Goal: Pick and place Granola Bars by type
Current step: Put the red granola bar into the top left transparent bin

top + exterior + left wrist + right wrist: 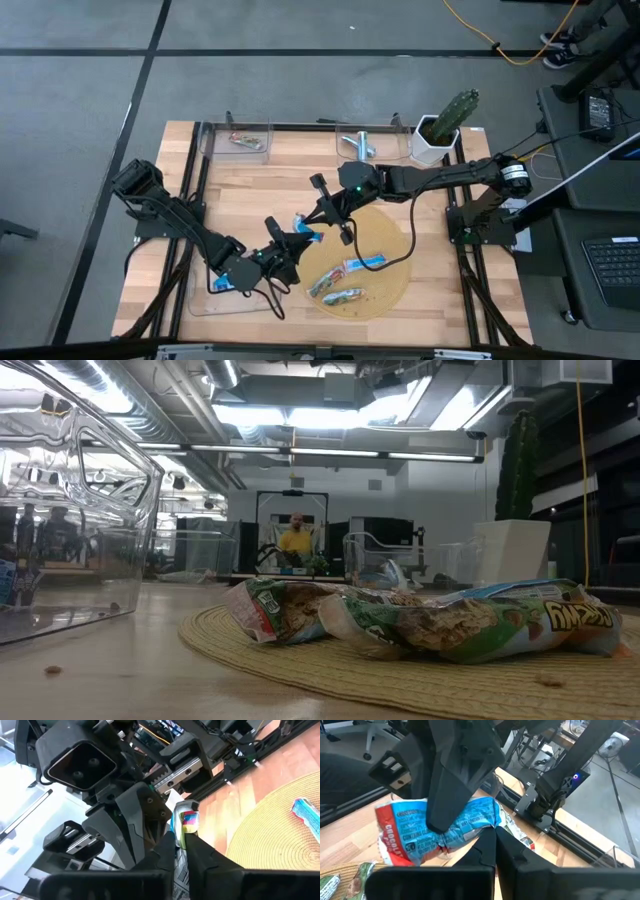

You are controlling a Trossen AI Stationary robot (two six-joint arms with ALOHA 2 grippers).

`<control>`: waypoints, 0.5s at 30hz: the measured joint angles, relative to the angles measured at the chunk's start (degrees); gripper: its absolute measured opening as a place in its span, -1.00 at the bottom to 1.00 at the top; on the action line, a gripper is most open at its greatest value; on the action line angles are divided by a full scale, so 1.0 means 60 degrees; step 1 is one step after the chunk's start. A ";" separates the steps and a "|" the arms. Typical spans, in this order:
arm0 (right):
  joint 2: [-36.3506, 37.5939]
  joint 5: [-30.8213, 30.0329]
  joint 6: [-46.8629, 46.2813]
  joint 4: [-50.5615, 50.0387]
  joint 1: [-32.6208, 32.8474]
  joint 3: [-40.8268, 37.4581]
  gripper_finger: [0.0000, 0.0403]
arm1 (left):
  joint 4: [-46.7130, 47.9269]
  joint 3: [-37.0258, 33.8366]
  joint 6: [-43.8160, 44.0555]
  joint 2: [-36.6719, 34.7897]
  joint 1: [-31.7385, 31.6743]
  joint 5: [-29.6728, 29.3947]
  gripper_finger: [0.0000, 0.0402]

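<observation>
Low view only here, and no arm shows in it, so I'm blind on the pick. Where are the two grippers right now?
Observer: They meet by the left edge of the woven mat as the high view shows it. The left gripper and the right gripper are both shut on the same blue bar, one at each end.
Operator: I only see a heap of wrappers on the mat. How many bars lie there?
Observer: Three in the high view: one blue-wrapped bar and two greenish bars nearer the table's front edge.
</observation>
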State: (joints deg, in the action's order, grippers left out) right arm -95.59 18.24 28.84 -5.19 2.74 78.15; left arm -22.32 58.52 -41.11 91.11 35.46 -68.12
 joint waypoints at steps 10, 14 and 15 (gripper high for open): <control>0.0522 -0.0340 0.0310 -0.0052 0.0000 0.0025 -0.68 | -0.0117 0.0000 -0.0233 0.0000 0.0038 -0.0440 -0.98; 0.1027 -0.1354 0.0648 -0.0396 0.0074 0.0025 -0.44 | -0.0508 0.0000 -0.0582 -0.0004 0.0141 -0.0850 -0.99; 0.1199 -0.1715 0.0724 -0.0494 0.0087 0.0025 -0.38 | -0.0596 0.0001 -0.0652 -0.0004 0.0172 -0.1007 -0.98</control>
State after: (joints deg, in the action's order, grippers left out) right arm -88.40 7.95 33.18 -8.15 3.27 78.30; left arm -25.90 58.53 -45.02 91.09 36.49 -74.16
